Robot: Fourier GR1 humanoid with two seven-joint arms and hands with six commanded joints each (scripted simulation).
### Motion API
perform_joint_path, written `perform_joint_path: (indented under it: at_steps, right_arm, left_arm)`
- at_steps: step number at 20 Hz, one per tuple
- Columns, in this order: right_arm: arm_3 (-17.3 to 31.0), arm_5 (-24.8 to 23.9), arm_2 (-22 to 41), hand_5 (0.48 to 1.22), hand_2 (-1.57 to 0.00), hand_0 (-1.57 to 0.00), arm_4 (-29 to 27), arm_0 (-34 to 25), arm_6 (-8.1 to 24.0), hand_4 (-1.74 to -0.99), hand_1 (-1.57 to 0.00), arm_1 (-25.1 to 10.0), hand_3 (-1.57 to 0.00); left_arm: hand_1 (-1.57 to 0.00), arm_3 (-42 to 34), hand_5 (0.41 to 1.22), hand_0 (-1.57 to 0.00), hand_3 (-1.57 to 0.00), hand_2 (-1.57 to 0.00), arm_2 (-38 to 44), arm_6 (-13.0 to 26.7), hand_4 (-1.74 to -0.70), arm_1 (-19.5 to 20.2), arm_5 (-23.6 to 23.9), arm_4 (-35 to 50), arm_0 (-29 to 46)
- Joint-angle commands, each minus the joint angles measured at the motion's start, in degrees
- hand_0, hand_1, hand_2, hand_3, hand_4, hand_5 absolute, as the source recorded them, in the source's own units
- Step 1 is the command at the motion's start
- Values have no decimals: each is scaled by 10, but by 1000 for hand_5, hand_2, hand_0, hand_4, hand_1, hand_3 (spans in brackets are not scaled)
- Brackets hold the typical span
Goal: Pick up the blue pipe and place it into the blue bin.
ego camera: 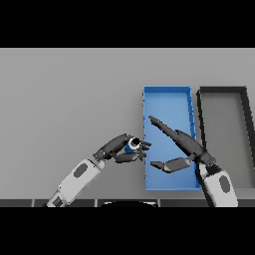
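The left hand [121, 148] had its fingers and thumb curled round the blue pipe [132, 145], pinching it just above the grey desk [69, 99]. The blue bin [167, 90] lay immediately beyond those fingertips, its near wall almost touching them. The right hand [185, 149] hung over that bin, fingers straight and spread from the thumb, holding nothing. A dark bin [222, 90] sat just past the right hand.

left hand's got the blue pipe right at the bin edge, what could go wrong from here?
1. The blue pipe shows only as a small bit between the left hand fingers, so the hold may be shallow and it could slip out short of the blue bin.
2. The right hand lies open over the bin, fingers pointing toward the left hand; the two could collide, or it may block the drop.
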Motion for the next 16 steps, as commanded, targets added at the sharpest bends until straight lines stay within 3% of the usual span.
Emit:
perform_joint_path:
  at_steps: [1,6,8,11,16]
  right_arm:
    - [4,5,7,526,1,1,-11,-25,12,-1297,1,-1,1]
    - [38,37,42,530,1,1,-20,-107,45,-1282,1,8,1]
    - [55,48,63,531,1,1,-10,-129,44,-1260,1,27,1]
    - [89,44,81,528,1,1,-1,-169,73,-1233,1,56,1]
    - [140,57,90,511,-23,1,8,-207,71,-1225,-1,84,1]
  left_arm:
    - [-1571,0,1221,-1571,-1435,-1571,8,-1,-1732,5,-3,6,-5]
    - [-1571,2,1221,-1571,-1441,-1571,8,-13,-1731,1,-11,10,-6]
    - [-1571,13,1221,-1571,-1469,-1571,8,-29,-1730,1,-21,12,-4]
    - [-1571,22,1221,-1571,-1504,-1571,10,-12,-1730,-8,-26,20,-13]
    - [-1571,18,1221,-1571,-1501,-1571,16,-12,-1727,0,-37,31,-13]
